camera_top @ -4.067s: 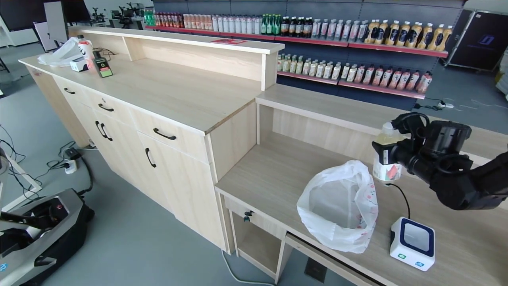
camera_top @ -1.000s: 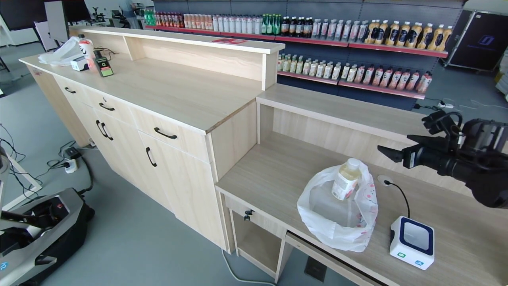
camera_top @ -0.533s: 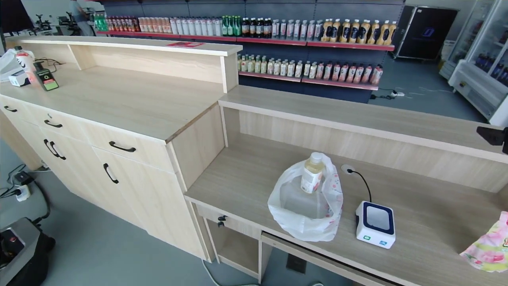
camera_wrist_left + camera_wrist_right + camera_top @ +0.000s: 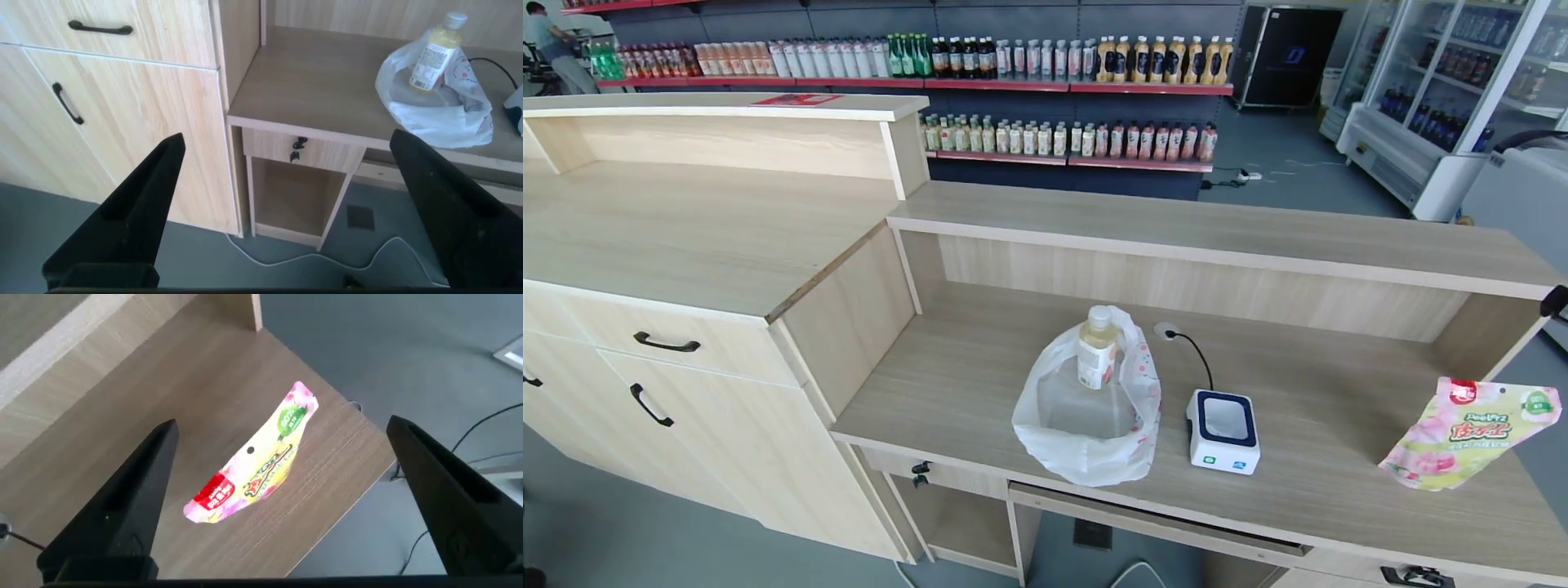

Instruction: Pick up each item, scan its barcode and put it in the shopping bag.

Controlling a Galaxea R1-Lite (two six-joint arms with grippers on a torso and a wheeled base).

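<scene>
right claw (image 4: 279, 423) spread; pouch (image 4: 255, 467) upright, lengthwise along counter (image 4: 98, 400)

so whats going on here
A robot is running a checkout. The bottle stands in the bag on the counter, next to the scanner. A pink pouch stands upright at the counter's right end, not yet bagged. The right gripper hangs open above the pouch; the left gripper is open and empty, out by the counter's left end.
</scene>
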